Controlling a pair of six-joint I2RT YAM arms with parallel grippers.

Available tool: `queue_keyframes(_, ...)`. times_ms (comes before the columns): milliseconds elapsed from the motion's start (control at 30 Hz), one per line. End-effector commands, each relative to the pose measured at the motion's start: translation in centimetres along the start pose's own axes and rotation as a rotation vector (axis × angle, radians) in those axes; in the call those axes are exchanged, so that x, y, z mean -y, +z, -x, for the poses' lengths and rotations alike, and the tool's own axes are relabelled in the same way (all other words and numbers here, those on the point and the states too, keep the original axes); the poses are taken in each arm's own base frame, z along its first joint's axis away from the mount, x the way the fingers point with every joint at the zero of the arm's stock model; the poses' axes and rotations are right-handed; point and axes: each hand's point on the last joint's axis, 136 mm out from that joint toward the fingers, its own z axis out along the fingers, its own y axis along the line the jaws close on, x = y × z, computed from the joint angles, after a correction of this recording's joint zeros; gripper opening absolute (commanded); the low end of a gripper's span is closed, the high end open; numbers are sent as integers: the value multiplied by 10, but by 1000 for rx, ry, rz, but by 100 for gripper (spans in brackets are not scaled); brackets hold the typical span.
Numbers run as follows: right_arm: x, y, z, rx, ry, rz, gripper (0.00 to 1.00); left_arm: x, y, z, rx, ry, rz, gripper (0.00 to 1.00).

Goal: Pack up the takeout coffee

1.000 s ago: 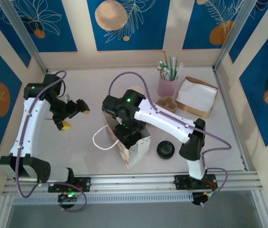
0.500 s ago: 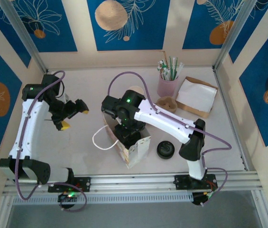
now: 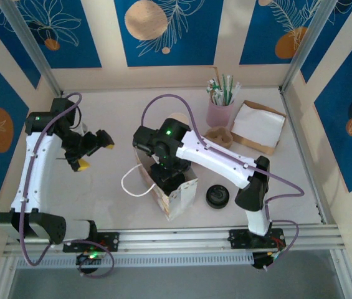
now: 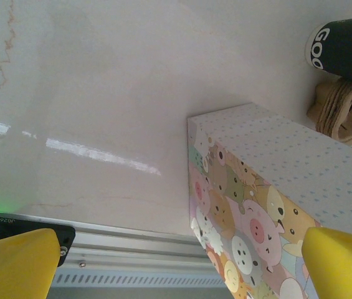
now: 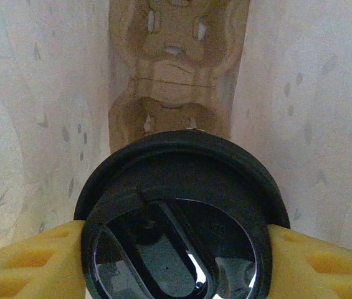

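**Ana:** Up above, from the overhead camera, what sits where?

**Ben:** At centre stands a pastel paper gift bag printed with cartoon animals (image 3: 182,198), its white cord handle (image 3: 129,184) looping out to the left. The right gripper (image 3: 166,176) is sunk into the bag's open top. The left gripper (image 3: 97,155) hangs at centre left, well apart from the bag, with its yellow fingers spread wide around nothing. Just right of the bag lies a round black plastic disc (image 3: 217,197). I cannot tell whether a cup stands under it. At upper right are a pink cup of straws (image 3: 219,111), a brown moulded-pulp cup carrier (image 3: 219,135) and a flat brown box holding white paper (image 3: 260,128).

**Ana:** And the left wrist camera?

**Ben:** Two yellow fingertips (image 4: 17,265) sit in the bottom corners, far apart and holding nothing. The bare white table (image 4: 101,93) takes up the left and centre. The bag's cartoon side occupies the lower right. Above it, at upper right, a lidless white paper cup with a dark band (image 4: 344,40) stands beside the pulp carrier.

**Ana:** The right wrist camera?

**Ben:** It looks down inside the bag. The takeout coffee (image 5: 179,212), a small disposable cup under a round black plastic lid, is at bottom centre. A yellow finger (image 5: 26,261) presses on each side of it, so the jaws are partly closed and clamped on the cup. Beyond the lid, at top centre, a second brown pulp carrier (image 5: 176,62) lies deeper in the bag.
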Motion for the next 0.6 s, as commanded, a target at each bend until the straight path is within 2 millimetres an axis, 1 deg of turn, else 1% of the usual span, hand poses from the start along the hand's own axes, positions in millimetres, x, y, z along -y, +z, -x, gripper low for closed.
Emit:
queue_keyframes(0,12,-6,-30,-117,3,-59,59,-3,-11,-1,25,-11,1,100)
queue_keyframes(267,12,-5,-28,-116,-2,-62,59,-2,-15,2,46,-12,-5,100)
queue_keyframes(567,10,-5,-26,-113,-7,-58,60,-1,-15,3,47,-10,-6,100)
